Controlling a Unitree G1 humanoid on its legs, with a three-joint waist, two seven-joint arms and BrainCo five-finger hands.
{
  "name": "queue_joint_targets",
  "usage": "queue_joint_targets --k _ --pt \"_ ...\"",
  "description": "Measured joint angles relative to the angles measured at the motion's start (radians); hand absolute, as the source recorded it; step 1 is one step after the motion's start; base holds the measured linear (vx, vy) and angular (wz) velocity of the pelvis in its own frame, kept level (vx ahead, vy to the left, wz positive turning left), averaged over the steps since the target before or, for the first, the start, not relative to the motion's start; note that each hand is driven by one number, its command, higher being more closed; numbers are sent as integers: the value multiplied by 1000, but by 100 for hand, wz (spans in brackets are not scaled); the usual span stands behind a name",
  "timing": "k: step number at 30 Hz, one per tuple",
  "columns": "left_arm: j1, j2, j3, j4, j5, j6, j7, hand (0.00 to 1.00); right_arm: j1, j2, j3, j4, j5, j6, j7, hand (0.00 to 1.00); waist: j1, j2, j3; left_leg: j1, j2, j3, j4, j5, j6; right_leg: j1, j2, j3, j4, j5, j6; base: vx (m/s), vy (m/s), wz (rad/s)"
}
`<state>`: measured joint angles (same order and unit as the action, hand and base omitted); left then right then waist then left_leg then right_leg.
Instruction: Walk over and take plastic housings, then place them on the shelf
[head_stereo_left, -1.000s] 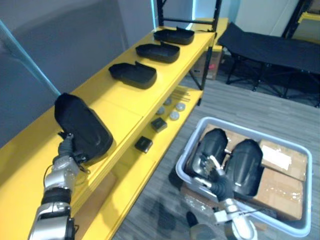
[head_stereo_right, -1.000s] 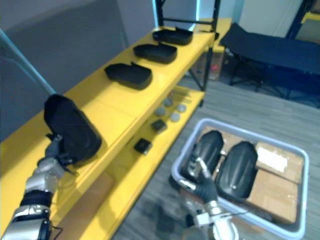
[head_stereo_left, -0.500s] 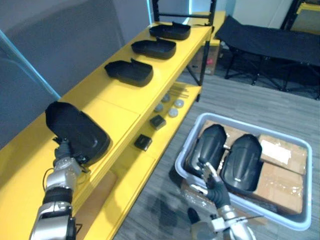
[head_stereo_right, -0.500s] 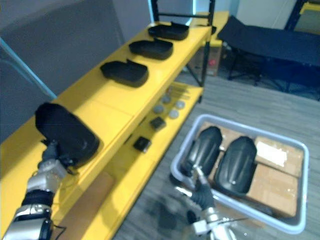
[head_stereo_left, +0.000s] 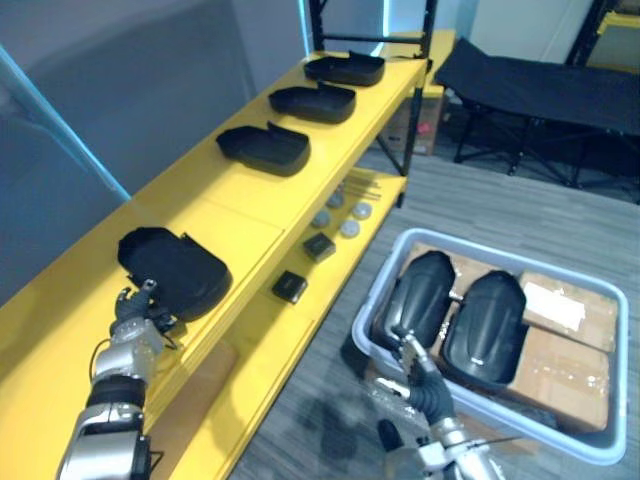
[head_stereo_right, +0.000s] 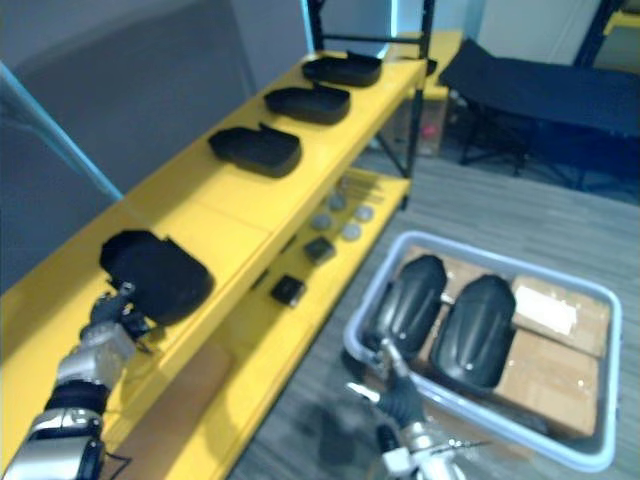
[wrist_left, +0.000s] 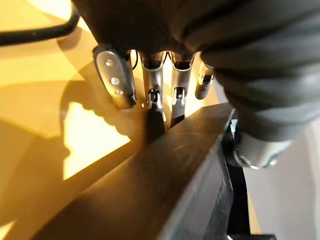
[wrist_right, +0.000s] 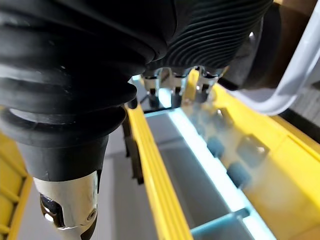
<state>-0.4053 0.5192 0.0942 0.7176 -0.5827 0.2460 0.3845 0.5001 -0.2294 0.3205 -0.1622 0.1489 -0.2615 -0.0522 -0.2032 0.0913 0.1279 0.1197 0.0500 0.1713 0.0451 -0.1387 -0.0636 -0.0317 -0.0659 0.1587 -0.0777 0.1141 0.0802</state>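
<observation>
Moved: the black housing (head_stereo_left: 175, 270), which stood tilted up on edge in my left hand (head_stereo_left: 135, 318) a second ago, now lies flat with its hollow side up on the yellow shelf (head_stereo_left: 230, 215).
Hidden: my left thumb. In the left wrist view the housing's dark rim crosses in front of it, and the tips of my left fingers (wrist_left: 116, 75) run down behind that same rim. My right fingertips are cut short by the ribbed cover in the right wrist view.
Left fingers: nearly straight and a little spread, with the tips against the housing's near rim and not curled round it.
Right fingers: my right hand (head_stereo_left: 425, 385) is relaxed and straight, with nothing in it. It sits just on my side of the pale bin (head_stereo_left: 600, 300), at its near rim.
Past my right fingertips: two bin housings (head_stereo_left: 485, 315) lie side by side with their domed sides up, and cardboard boxes (head_stereo_left: 560, 370) sit just beyond them.
Past my left fingertips: three more shelf housings (head_stereo_left: 265, 148) stand in a row along the top board, well apart from one another.
Materials: the housings are matt black plastic — shell-shaped, rounded at one end. The shelf is smooth and glossy, and the bin is plastic with a rounded lip.
</observation>
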Motion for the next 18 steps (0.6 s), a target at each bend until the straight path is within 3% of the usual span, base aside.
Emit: queue_joint_targets --k 5,9,12,15,18 --pt "1 2 -31 -33 -7 -51 2 0 -39 12 6 15 -46 -18 -118 0 25 -20 -11 -3 0 -14 0 0 0 4 -2 -15 0 8 7 -1 -13 6" --pt "4 2 -17 -119 -7 -79 14 0 -59 26 -6 15 -48 -47 -151 0 44 -24 -13 1 3 -26 2 0 0 16 -1 -28 0 11 12 9 -20 9" --pt "19 2 30 -200 -8 -138 38 0 -79 27 -12 15 -72 -58 -169 0 60 -24 -13 0 4 -32 2 0 0 19 -2 -36 0 11 12 4 -5 8" --pt "117 -6 83 -375 -9 -204 48 0 -96 32 -41 17 -89 -77 -190 0 70 -24 -15 1 5 -56 2 0 0 33 -2 -62 0 9 10 14 -9 20" --pt "286 -101 153 -605 -6 -262 57 0 -94 46 -99 17 -129 -90 -233 0 101 -21 -23 -2 6 -79 0 3 0 37 -3 -85 0 6 7 16 -14 18"
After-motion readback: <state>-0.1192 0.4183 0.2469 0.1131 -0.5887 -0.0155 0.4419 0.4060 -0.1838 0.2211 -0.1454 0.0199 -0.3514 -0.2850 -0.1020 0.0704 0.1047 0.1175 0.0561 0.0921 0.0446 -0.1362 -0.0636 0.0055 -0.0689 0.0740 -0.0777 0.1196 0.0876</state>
